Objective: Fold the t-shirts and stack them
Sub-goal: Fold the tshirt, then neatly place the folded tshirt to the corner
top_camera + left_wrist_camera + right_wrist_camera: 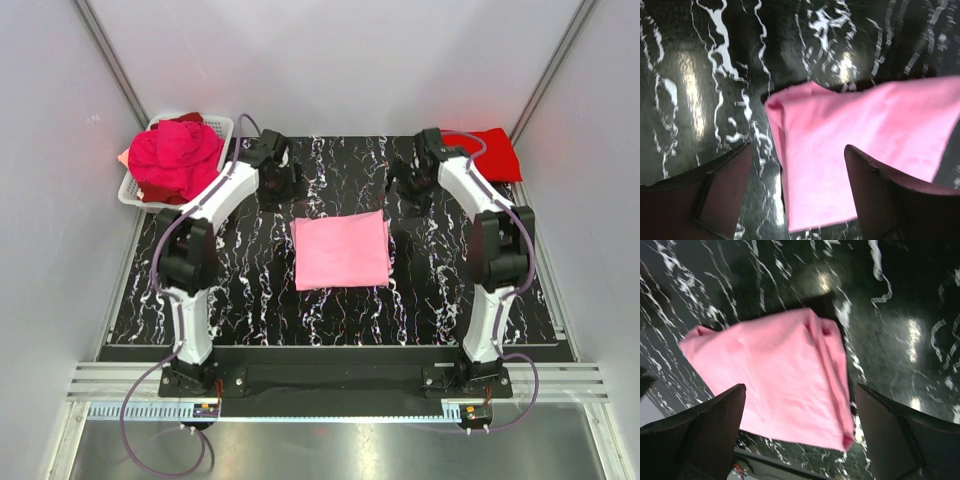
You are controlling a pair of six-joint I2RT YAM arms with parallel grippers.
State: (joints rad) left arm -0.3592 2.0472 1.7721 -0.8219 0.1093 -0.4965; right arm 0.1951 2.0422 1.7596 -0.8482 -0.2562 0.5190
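Top external, my count: folded pink t-shirt flat at centre of table; red t-shirt at 1 o'clock; magenta t-shirts heaped in basket at 10 o'clock. Left gripper and right gripper both spread, empty, flanking the pink shirt's far edge.

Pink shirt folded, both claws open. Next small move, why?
Probably close the right claw on the right edge of the pink shirt to carry it to the red shirt folded at far right. The pink one lies folded flat mid-table; the left claw is open too, neither holding anything.
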